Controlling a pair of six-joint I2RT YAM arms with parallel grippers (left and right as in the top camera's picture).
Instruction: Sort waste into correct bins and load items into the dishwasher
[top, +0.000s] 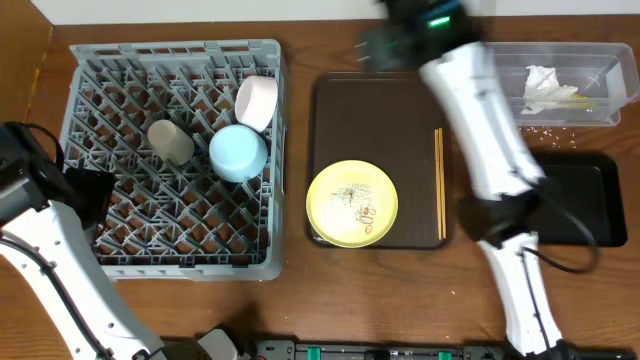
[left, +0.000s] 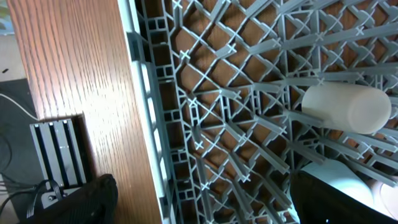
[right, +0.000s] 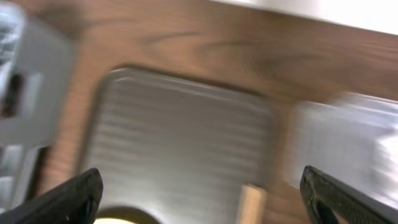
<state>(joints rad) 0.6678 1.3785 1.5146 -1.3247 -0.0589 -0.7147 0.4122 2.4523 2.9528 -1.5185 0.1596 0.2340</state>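
Note:
The grey dish rack (top: 120, 240) holds a white bowl (top: 257, 102), a light blue bowl (top: 238, 152) and a small white cup (top: 172, 140). On the brown serving tray (top: 390, 110) lie the yellow plate (top: 351, 203), with food scraps (top: 366, 212) on it, and the chopsticks (top: 439, 185). A crumpled napkin (top: 543, 88) and a yellow-green wrapper (top: 577, 98) sit in the clear tub (top: 600, 55). My right gripper (top: 380, 45) hovers blurred above the serving tray's far edge (right: 180, 118), open and empty (right: 202, 199). Over the rack's left rim (left: 149, 118) my left gripper (left: 205, 202) stands open and empty.
The black tray (top: 590, 200) lies at the right, in front of the tub. A few rice grains (top: 545, 128) are scattered on the table between them. The right arm's white links cross above the serving tray's right side. The cup (left: 348, 109) lies on its side among the pegs.

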